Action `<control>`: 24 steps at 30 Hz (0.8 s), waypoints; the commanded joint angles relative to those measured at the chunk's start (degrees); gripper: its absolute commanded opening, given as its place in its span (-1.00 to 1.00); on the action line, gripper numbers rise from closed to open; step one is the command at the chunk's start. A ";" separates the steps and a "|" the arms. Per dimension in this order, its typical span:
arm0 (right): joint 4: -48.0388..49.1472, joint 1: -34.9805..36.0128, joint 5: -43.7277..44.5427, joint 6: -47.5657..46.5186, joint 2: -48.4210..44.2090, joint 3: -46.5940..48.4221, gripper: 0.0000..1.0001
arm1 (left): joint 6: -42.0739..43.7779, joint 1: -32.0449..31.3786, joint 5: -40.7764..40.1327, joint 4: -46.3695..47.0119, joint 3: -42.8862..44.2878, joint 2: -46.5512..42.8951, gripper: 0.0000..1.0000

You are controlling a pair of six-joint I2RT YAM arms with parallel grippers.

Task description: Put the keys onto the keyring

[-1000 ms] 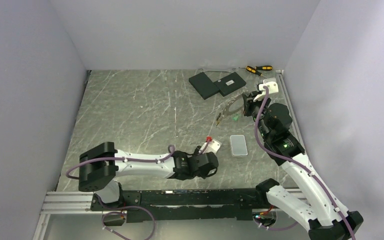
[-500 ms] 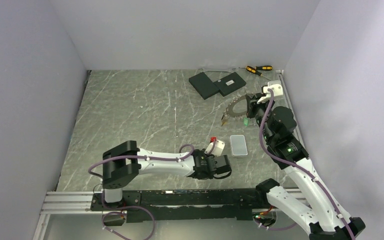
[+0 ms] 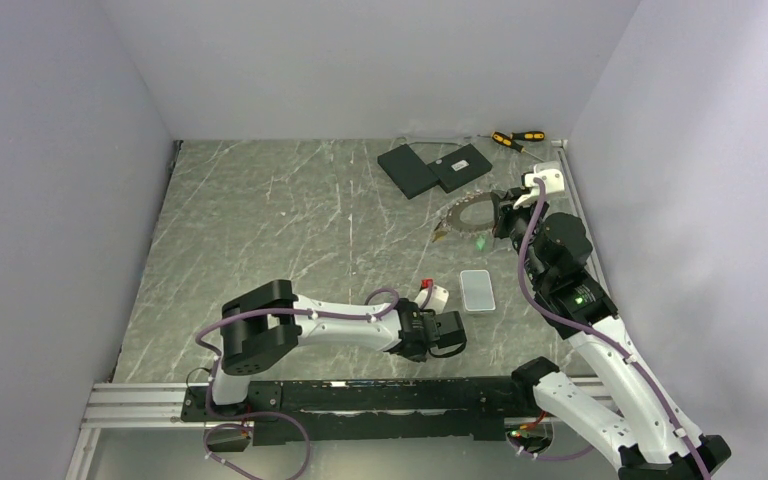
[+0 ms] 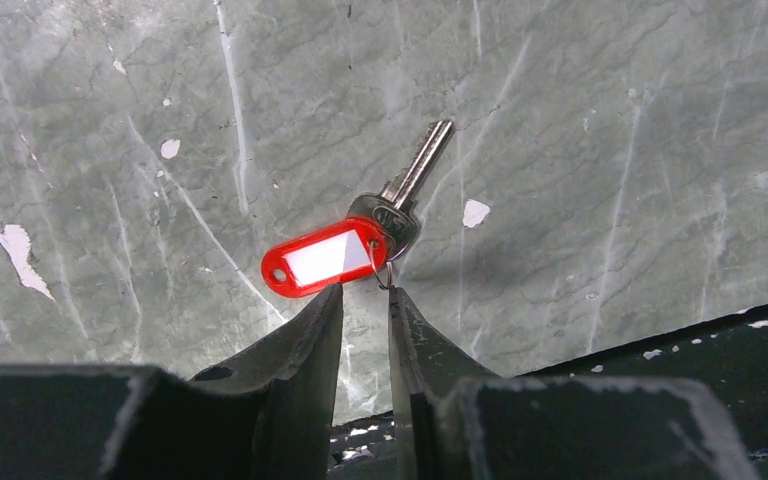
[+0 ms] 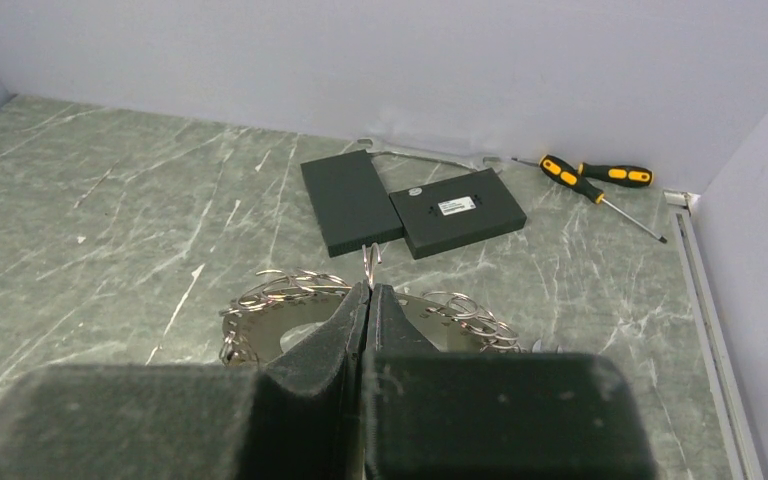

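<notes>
A metal key (image 4: 415, 180) with a red plastic tag (image 4: 325, 258) lies flat on the marble table. My left gripper (image 4: 365, 292) hovers at its near end, jaws a narrow gap apart, one tip by the tag and the other by its small wire loop, nothing between them. From above, the red key (image 3: 425, 285) lies just ahead of the left gripper (image 3: 430, 296). The keyring (image 3: 463, 215), a toothed grey disc with wire loops, is at the back right; my right gripper (image 5: 369, 290) is shut on a loop at its right rim (image 5: 290, 315). A green key (image 3: 481, 242) hangs by it.
Two flat black slabs (image 3: 435, 168) lie behind the keyring, with two yellow-and-black screwdrivers (image 3: 518, 138) at the back wall. A small pale rectangular block (image 3: 476, 290) rests right of the red key. A metal rail (image 5: 705, 300) runs along the table's right edge.
My left arm's elbow has swung right while its jaws narrowed over the red key. The right gripper shifted slightly, and the keyring tipped up, then settled lower again.
</notes>
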 commanded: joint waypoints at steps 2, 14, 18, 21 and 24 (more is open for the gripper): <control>3.35 -0.11 0.09 0.54 -1.28 2.26 -1.00 | -0.56 0.08 1.35 1.70 0.09 -0.20 -0.44; 3.54 -0.14 -0.36 0.59 -1.34 2.22 -1.00 | 1.10 0.08 2.32 2.69 1.22 1.16 -0.55; 3.41 -0.11 -0.36 0.58 -1.30 2.40 -1.00 | 0.82 0.15 2.13 1.97 1.71 1.63 -0.59; 3.44 -0.10 -0.44 0.59 -1.43 2.34 -1.00 | 0.93 0.21 2.27 2.22 1.63 1.72 -0.65; 3.35 -0.10 -0.62 0.71 -1.27 2.42 -1.00 | 0.93 0.25 2.27 2.33 1.53 1.68 -0.69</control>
